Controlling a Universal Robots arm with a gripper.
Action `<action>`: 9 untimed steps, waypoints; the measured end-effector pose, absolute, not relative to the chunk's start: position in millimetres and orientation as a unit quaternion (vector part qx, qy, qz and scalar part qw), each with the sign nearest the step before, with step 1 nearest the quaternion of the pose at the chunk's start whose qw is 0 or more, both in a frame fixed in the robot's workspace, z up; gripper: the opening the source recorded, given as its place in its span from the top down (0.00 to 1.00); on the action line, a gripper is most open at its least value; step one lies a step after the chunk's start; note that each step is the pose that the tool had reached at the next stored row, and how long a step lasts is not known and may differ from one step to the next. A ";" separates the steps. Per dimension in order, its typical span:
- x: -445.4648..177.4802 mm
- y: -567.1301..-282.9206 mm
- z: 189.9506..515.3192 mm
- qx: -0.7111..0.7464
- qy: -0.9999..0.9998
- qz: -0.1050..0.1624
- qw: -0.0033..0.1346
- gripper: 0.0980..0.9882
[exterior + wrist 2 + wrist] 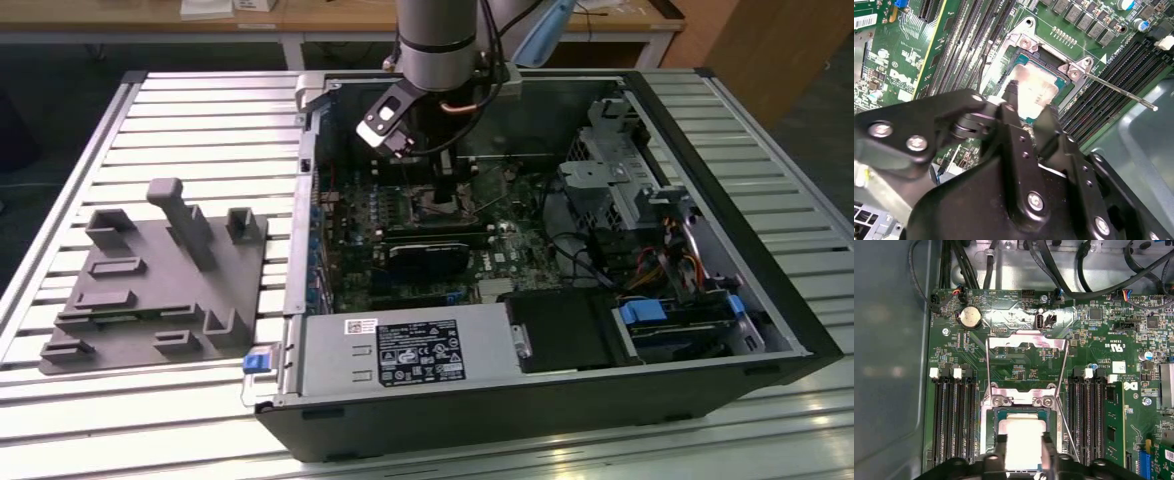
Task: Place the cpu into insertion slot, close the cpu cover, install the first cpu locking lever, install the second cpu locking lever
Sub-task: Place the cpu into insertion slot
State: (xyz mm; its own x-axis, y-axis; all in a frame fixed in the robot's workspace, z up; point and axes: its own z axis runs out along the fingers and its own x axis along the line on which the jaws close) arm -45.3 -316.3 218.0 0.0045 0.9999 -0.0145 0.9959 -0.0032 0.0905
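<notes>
In the socket (pixel 986 432), the cpu (pixel 1025 430) partly hidden behind the hand (pixel 1024 442).

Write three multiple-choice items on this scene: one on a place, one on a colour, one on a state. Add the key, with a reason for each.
1. Where is the gripper?
A. Over the grey fixture plate beside the case.
B. Inside the computer case, right over the cpu.
C. Over the blue-tabbed drive bay.

2. What colour is the motherboard?
A. Green.
B. Red.
C. White.

3. How does the cpu cover stand?
A. Shut over the chip.
B. Lying out on the table.
C. Swung open, off the chip.

Key:
1 B, both wrist views show the chip just beneath the gripper.
2 A, the board is green in every view.
3 C, the chip's metal top is bare and the frame lies back from it.
</notes>
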 end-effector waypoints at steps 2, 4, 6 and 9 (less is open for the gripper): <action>-45.3 -316.3 218.1 0.708 0.705 0.027 0.037 0.70; -45.3 -316.3 218.2 0.708 0.705 0.027 0.037 0.84; -45.3 -316.3 218.2 0.708 0.705 0.027 0.037 0.90; -45.3 -316.3 218.4 0.708 0.705 0.027 0.037 0.99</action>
